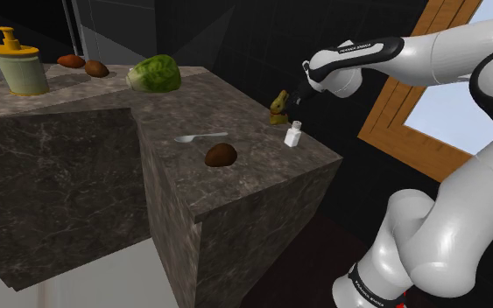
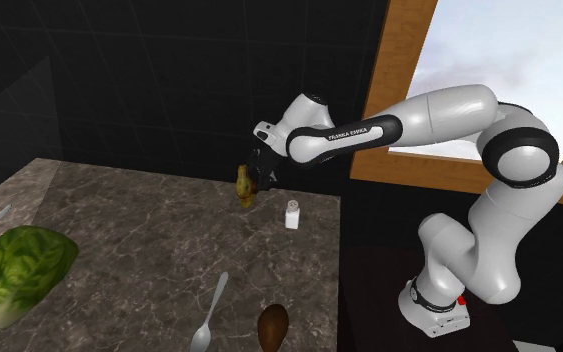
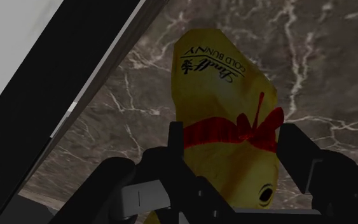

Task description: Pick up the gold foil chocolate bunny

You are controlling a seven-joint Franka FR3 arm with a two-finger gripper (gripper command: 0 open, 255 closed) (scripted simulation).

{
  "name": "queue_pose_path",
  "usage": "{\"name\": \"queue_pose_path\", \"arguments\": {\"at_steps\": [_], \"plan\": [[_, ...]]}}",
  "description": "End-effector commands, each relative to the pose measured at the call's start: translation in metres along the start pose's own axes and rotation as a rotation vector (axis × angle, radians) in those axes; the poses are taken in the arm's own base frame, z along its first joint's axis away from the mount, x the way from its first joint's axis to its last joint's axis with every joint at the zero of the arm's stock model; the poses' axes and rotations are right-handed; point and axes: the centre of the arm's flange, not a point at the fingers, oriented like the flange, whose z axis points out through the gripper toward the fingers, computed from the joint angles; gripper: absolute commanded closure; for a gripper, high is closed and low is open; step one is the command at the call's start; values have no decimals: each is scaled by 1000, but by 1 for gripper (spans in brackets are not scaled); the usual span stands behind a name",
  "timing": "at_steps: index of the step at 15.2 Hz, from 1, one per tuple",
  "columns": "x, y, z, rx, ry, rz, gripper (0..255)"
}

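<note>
The gold foil bunny (image 3: pixel 225 95) has a red ribbon with a bow and dark lettering on its side. It is at the far edge of the dark marble counter (image 1: pixel 244 188), seen small in the shoulder view (image 1: pixel 278 104) and in the second exterior view (image 2: pixel 244 187). My black gripper (image 3: pixel 233 137) is shut on it, one finger pressed against each side at the ribbon. The gripper (image 1: pixel 299 94) reaches in from the shoulder view's right (image 2: pixel 259 175). I cannot tell whether the bunny's base touches the counter.
A small white shaker (image 1: pixel 293 133) stands close beside the bunny. A spoon (image 1: pixel 199 137) and a brown oval thing (image 1: pixel 221 155) lie nearer the front. Lettuce (image 1: pixel 155 73), a pump bottle (image 1: pixel 21 66) and two brown lumps (image 1: pixel 83 65) sit further left. A wooden window frame (image 2: pixel 394 60) is behind the arm.
</note>
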Motion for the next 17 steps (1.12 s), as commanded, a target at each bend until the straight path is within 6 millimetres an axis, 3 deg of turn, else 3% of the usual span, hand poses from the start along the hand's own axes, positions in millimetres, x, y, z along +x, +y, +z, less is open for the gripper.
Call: {"name": "queue_pose_path", "arguments": {"at_steps": [1, 15, 17], "plan": [[-6, 1, -3, 5, -6, 11, 255], [31, 17, -65, 5, -6, 11, 255], [31, 17, -66, 5, -6, 11, 255]]}}
